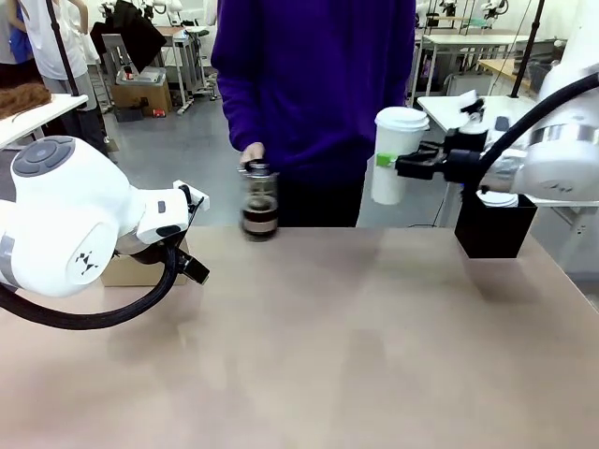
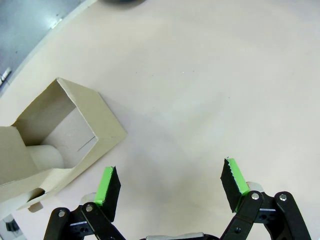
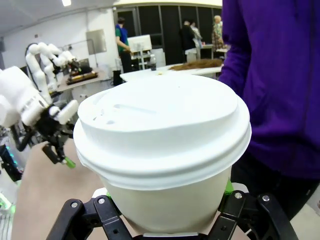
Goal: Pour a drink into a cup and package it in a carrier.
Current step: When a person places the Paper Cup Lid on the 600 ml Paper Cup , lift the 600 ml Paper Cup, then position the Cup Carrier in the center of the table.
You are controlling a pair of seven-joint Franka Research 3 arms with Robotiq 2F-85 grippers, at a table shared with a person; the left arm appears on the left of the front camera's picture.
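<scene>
Your right gripper (image 1: 393,164) jaws clamped around the cup (image 3: 165,200), lid (image 3: 160,120) on, up off the table (image 1: 328,355) | left gripper (image 2: 170,182) jaws wide apart, nothing between, bare table below | carrier (image 2: 75,130) just beside one finger (image 2: 107,187) | drink (image 1: 259,223) in press pot (image 1: 259,192) farther out, person's hand (image 1: 251,154) on top

Open table (image 1: 328,365) centre between pot (image 1: 259,208) and black box (image 1: 493,236)
</scene>
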